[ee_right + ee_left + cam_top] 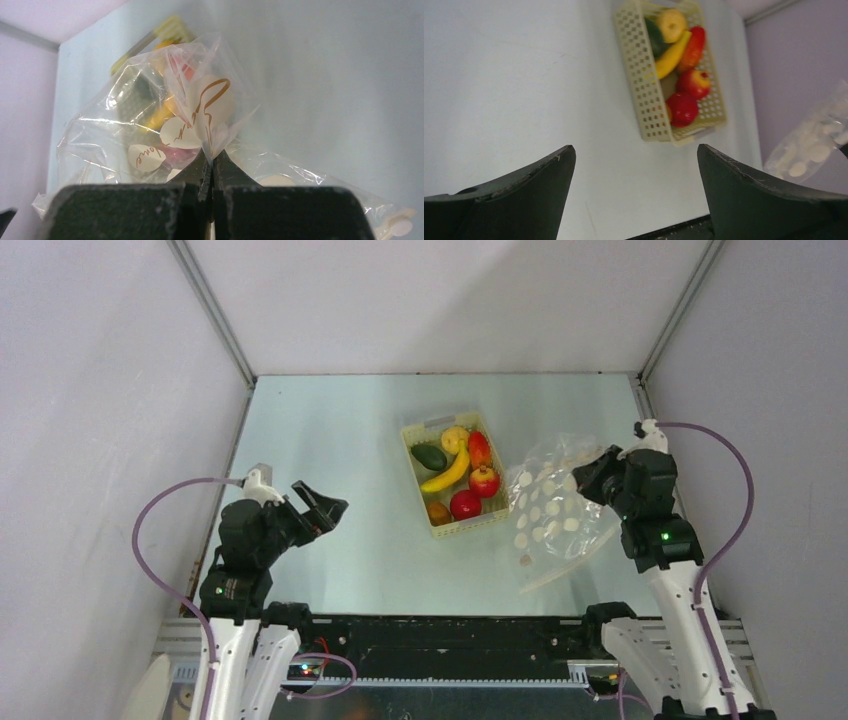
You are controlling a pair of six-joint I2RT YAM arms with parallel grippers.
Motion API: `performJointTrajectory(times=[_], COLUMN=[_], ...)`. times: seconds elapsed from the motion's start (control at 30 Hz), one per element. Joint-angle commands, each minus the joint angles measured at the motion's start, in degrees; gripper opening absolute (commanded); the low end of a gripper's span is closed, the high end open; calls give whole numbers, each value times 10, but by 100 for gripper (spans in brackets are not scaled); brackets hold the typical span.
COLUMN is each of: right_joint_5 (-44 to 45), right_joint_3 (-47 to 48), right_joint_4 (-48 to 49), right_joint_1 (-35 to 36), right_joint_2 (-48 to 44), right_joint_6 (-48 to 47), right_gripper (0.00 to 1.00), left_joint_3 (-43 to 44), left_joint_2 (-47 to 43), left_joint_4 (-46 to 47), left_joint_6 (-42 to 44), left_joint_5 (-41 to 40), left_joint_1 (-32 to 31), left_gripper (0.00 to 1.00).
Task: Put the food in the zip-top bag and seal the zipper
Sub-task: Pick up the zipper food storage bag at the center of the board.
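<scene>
The food lies in a pale yellow perforated basket: a yellow banana, red round fruits, a dark green oval piece and an orange piece. The clear dotted zip-top bag lies to the right of the basket, partly lifted. My right gripper is shut on a fold of the bag and holds it up. My left gripper is open and empty, well left of the basket. I cannot pick out the zipper strip.
Grey walls close in the table on the left, back and right. The bag's lower corner trails toward the near edge. The right arm's base stands near the bag.
</scene>
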Motion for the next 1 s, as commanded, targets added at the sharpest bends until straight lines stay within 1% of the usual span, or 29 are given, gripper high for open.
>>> performJointTrajectory(times=[0.0,0.03,0.07,0.1,0.13,0.17,0.2,0.23,0.27,0.3,0.33,0.37,0.4,0.53,0.6,0.73,0.83,0.97], right_joint_5=[34,79,106,155,176,213,229,254,267,267,257,247,223,158,126,104,92,61], right_joint_3=[42,54,61,77,84,100,108,122,128,139,142,146,147,146,146,146,146,147], right_joint_4=[-27,-33,-37,-49,-61,-65,-70,-71,-73,-70,-58,-49,-29,20,33,51,73,101], right_joint_1=[102,144,166,206,224,259,276,303,316,335,343,357,372,417,428,441,450,460], right_joint_2=[23,37,44,63,73,92,101,119,128,145,153,166,175,194,202,223,233,232], right_joint_6=[60,73,80,98,108,122,125,127,127,112,101,67,47,-89,-124,-133,-125,-110], right_gripper=[0,0,0,0,0,0,0,0,0,0,0,0,0,0,0,1,1,1], left_joint_3=[-2,-5,-7,-10,-11,-13,-14,-13,-11,-4,1,14,30,66,74,79,84,99], left_joint_2=[-27,-29,-27,-24,-14,-2,14,35,46,70,81,102,112,155,179,215,238,275], left_joint_4=[93,109,116,130,137,150,158,175,184,198,202,207,208,206,212,237,249,242], left_joint_6=[-25,-36,-41,-51,-55,-62,-65,-72,-73,-69,-66,-55,-50,-16,-6,-3,-5,0], left_joint_5=[60,55,45,41,28,14,7,-7,-11,-18,-23,-30,-34,-59,-51,-27,-27,-72], left_joint_1=[-43,-66,-78,-103,-116,-147,-162,-196,-214,-246,-261,-286,-307,-351,-363,-380,-400,-428], left_gripper=[98,98,98,98,98,98,98,98,98,98,98,98,98,98,98,98,98,98])
